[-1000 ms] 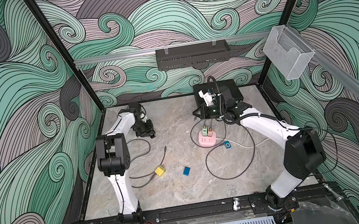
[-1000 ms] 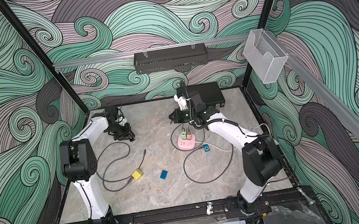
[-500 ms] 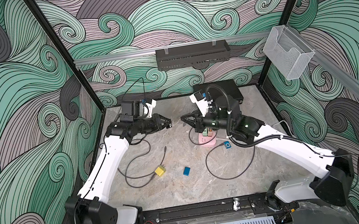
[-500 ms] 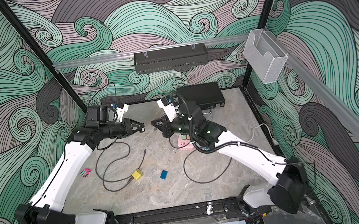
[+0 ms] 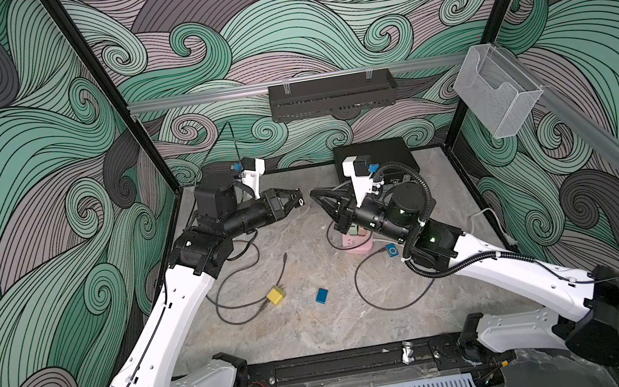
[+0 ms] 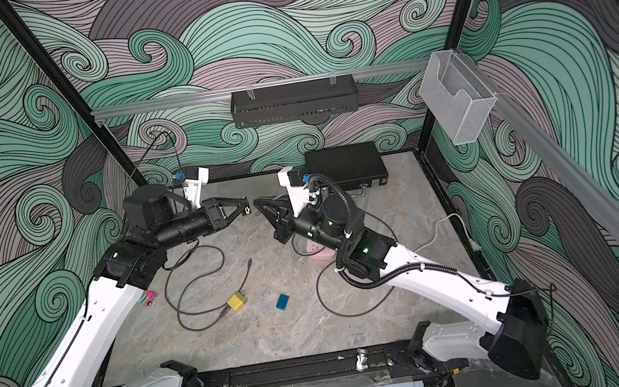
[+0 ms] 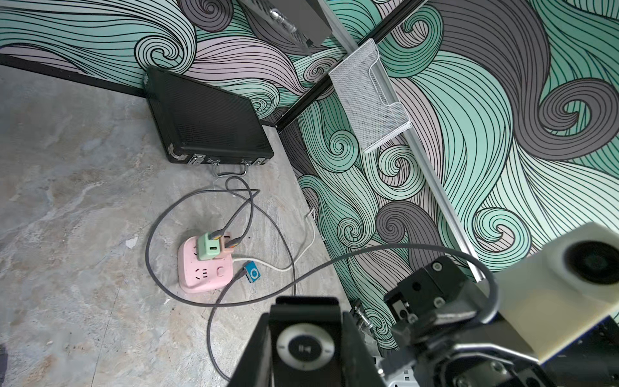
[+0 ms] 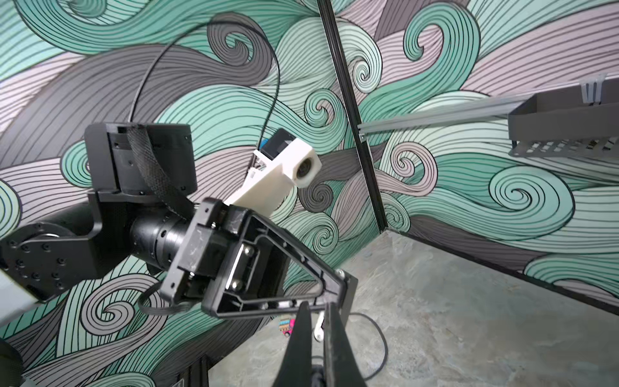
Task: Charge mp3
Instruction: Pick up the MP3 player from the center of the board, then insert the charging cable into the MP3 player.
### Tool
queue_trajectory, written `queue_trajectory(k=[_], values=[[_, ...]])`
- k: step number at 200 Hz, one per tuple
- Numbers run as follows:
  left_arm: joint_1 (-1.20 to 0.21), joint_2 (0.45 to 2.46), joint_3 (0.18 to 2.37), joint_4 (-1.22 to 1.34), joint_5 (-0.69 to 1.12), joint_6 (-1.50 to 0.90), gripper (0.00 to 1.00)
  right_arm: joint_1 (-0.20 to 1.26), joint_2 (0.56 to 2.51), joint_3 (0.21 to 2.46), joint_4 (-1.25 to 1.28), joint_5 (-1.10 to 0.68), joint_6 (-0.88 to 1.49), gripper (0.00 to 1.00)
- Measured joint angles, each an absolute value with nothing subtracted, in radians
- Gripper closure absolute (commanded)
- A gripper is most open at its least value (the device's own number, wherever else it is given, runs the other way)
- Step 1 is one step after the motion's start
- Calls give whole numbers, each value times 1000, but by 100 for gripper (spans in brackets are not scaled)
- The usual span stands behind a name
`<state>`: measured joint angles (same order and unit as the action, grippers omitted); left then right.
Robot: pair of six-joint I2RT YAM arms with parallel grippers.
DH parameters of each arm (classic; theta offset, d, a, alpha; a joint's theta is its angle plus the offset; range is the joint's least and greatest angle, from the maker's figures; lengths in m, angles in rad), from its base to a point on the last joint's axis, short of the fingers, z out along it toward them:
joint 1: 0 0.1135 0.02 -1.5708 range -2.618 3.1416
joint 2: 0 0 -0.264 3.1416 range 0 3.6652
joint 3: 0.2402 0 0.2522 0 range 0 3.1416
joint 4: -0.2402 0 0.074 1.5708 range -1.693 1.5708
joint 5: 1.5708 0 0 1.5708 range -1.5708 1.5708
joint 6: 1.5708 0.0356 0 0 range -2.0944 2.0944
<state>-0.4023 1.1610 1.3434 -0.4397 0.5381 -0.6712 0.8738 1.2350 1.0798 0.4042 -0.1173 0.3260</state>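
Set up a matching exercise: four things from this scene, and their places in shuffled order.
1 black mp3 player
2 blue mp3 player
3 black case
4 yellow adapter

A against the back wall
B beside the pink power strip
C between the fingers of the left gripper
D beside the small blue block

Pairs: 1-C, 2-B, 3-A, 4-D

Both arms reach inward near the worktop's far edge, tips facing. The left gripper clamps an mp3 player; the right gripper is pinched closed.
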Motion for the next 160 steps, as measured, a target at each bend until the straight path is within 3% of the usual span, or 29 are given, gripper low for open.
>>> queue_trajectory(k=[61, 160], values=[[-418, 1129, 1317, -368, 492, -747, 80, 899, 1248, 1051, 607, -35, 291, 100], [-462, 1115, 1279, -249, 412, -832, 80, 951, 1316, 1051, 679, 38, 214, 100]])
